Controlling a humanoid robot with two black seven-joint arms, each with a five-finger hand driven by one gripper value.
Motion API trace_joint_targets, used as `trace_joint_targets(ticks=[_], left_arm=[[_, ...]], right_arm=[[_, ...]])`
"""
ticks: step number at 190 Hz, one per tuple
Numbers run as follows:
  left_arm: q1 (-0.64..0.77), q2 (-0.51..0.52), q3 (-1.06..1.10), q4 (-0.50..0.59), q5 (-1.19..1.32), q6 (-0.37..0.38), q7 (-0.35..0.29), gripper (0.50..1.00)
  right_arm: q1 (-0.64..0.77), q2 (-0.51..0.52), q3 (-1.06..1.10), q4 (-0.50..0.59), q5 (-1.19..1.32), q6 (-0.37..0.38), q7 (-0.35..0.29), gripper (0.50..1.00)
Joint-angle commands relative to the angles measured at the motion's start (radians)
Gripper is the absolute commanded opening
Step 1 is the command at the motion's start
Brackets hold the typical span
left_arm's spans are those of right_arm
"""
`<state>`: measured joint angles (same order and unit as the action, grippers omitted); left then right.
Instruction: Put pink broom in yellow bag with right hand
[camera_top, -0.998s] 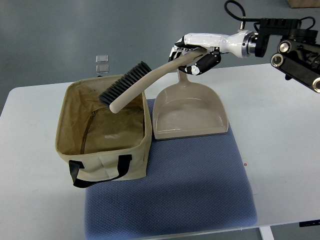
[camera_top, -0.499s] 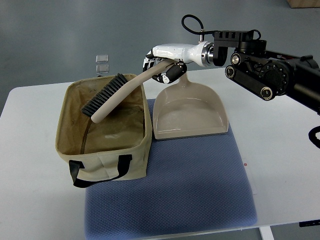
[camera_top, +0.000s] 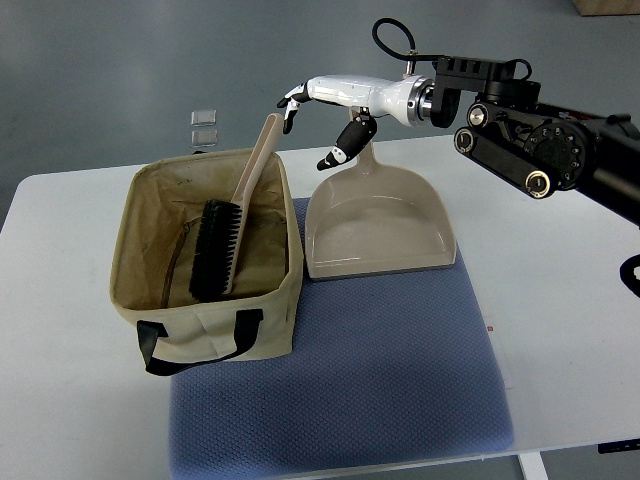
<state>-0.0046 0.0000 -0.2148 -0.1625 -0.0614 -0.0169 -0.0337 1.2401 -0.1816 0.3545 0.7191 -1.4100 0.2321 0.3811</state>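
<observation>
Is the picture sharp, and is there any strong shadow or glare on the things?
Top view: sharp throughout, right hand and broom unblurred; light even and soft, only faint shadows inside the bag and dustpan; no glare on the table.

Even, bright overhead light, soft short shadows under the bag (camera_top: 205, 300) and dustpan (camera_top: 380, 225), mild glare on the white table (camera_top: 560, 330), focus sharp throughout, no visible edge distortion.
</observation>
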Motion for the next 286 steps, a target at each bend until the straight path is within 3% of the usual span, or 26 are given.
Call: trace_joint_targets(ticks=[1, 33, 65, 101, 159, 210, 246, 286], left_arm=[[0.0, 0.0, 0.0, 0.0, 0.0, 0.0, 0.0, 1.0], [0.0, 0.0, 0.0, 0.0, 0.0, 0.0, 0.0, 1.0], [0.0, 0.0, 0.0, 0.0, 0.0, 0.0, 0.0, 1.0], [0.0, 0.0, 0.0, 0.0, 0.0, 0.0, 0.0, 1.0], [0.0, 0.0, 0.0, 0.0, 0.0, 0.0, 0.0, 1.0], [0.0, 0.0, 0.0, 0.0, 0.0, 0.0, 0.0, 1.0], [0.0, 0.0, 0.0, 0.0, 0.0, 0.0, 0.0, 1.0], [0.0, 0.0, 0.0, 0.0, 0.0, 0.0, 0.0, 1.0]], right_arm=[[-0.005, -0.007, 0.055, 0.005, 0.0, 0.009, 0.002, 0.893], [-0.071, -0.018, 0.219, 0.003, 0.02, 0.026, 0.002, 0.895], [-0.174, -0.025, 0.334, -0.027, 0.21, 0.026, -0.008, 0.895], [-0.277, -0.038, 0.383, -0.107, 0.565, -0.017, -0.008, 0.895], [-0.32, -0.029, 0.385, -0.207, 1.126, -0.027, -0.01, 0.926], [-0.323, -0.016, 0.386, -0.237, 1.209, -0.053, -0.007, 0.928], [-0.347, -0.016, 0.307, -0.25, 1.18, -0.135, 0.001, 0.928], [-0.36, -0.015, 0.311, -0.248, 1.181, -0.135, 0.004, 0.928]])
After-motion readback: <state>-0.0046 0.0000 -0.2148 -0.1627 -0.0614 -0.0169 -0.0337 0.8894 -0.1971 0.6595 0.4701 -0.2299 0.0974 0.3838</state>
